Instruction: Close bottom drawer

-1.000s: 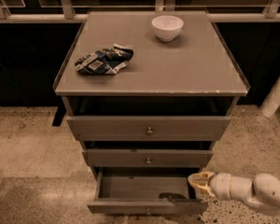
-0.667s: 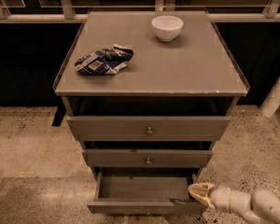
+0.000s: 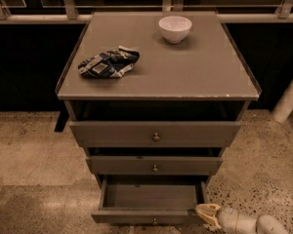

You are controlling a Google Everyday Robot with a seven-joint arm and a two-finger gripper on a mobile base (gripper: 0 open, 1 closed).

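Note:
The bottom drawer is the lowest of three grey-brown drawers and stands pulled out, its inside empty, with a small round knob at its front edge. My gripper is a pale yellowish tip on a white arm coming in from the lower right. It sits at the right end of the drawer's front, touching or nearly touching it. The middle drawer and the top drawer stand above it.
On the cabinet top are a white bowl at the back and a crumpled blue-and-white bag at the left. A speckled floor surrounds the cabinet. A white post stands at the right.
My gripper has moved almost straight down, from inside the drawer's right side to the right end of its front. The drawer looks as far out as before.

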